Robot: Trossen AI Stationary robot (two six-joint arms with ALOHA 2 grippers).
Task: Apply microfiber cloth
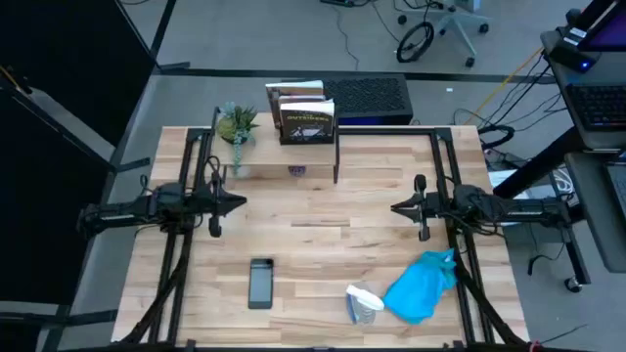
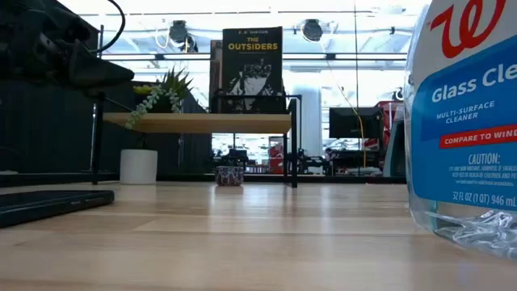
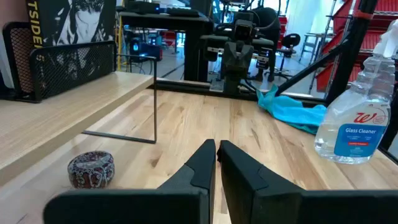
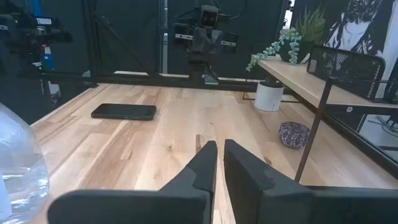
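The turquoise microfiber cloth (image 1: 423, 286) lies bunched on the table near its front right corner; it also shows in the left wrist view (image 3: 292, 112). A black phone (image 1: 260, 283) lies flat near the front left. My left gripper (image 1: 241, 203) hovers shut over the table's left middle, pointing right. My right gripper (image 1: 395, 207) hovers shut over the right middle, pointing left. Neither touches anything.
A clear spray bottle (image 1: 363, 303) of glass cleaner lies beside the cloth. A small shelf (image 1: 284, 147) at the far edge carries books and a potted plant (image 1: 236, 124); a small patterned dish (image 1: 297, 170) sits under it. Open wood lies between the grippers.
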